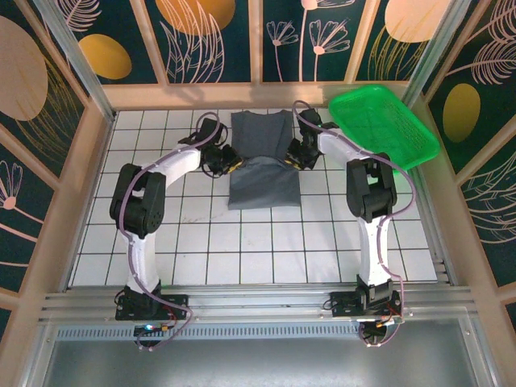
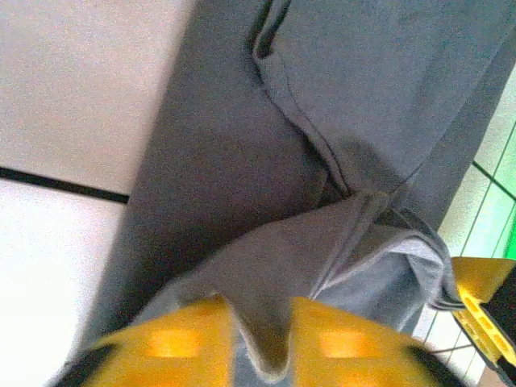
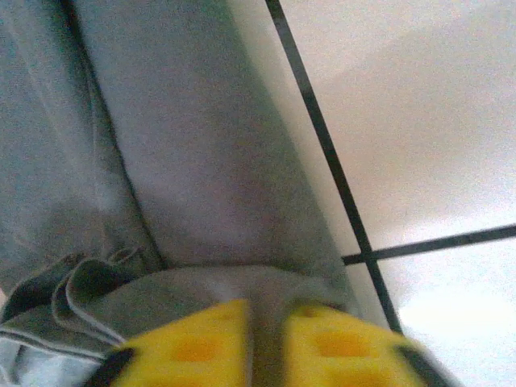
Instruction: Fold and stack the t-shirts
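White-tiled tabletop crossed by dark grid lines, bordered by pale wooden frame at sides and far edge. Dark slate-grey t-shirt laid on far middle tiles, spread across several of them, neckline turned toward far edge; crease seen across its middle. Fabric bunched and doubled at both side edges, as shown in wrist views. Bright green basket set at far right corner, overlapping frame there.

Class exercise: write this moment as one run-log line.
task: fold t-shirts | t-shirt: lying on white tiles | left end effector: fabric pinched, left edge | right end effector: fabric pinched, right edge
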Tool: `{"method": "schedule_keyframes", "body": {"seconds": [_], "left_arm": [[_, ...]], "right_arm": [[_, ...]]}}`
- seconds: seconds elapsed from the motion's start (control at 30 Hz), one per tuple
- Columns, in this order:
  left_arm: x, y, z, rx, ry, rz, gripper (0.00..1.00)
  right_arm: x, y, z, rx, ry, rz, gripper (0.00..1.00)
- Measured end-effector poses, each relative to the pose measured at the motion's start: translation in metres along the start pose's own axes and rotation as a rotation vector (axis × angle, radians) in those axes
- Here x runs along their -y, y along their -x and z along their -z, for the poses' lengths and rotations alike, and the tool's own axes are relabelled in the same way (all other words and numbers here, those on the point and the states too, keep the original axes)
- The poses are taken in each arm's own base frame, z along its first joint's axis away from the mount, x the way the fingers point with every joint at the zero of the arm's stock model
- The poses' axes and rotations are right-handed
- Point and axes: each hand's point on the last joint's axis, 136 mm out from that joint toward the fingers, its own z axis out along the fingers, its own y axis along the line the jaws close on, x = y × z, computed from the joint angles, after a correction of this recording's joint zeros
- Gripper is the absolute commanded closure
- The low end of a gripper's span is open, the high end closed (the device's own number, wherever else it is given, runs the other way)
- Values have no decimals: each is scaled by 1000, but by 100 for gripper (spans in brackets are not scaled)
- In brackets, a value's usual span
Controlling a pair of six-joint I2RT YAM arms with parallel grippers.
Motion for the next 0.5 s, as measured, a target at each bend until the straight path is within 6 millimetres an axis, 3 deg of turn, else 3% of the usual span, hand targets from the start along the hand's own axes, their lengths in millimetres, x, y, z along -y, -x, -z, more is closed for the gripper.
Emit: {"method": "schedule_keyframes", "body": {"seconds": [0.13, 0.23, 0.37, 0.5], "left_arm": [[0, 5, 4, 23, 6, -4, 33], [-10, -5, 17, 30, 16, 0, 34], [-38, -43, 46, -1, 11, 59, 37], [-67, -81, 56, -52, 7, 139, 38]], "right_arm": [[0, 11, 7, 34, -1, 12, 41], [10, 6, 18, 57, -21, 15, 40], [38, -33, 46, 57, -46, 0, 40], [53, -79, 62, 36, -30, -8, 40]]}}
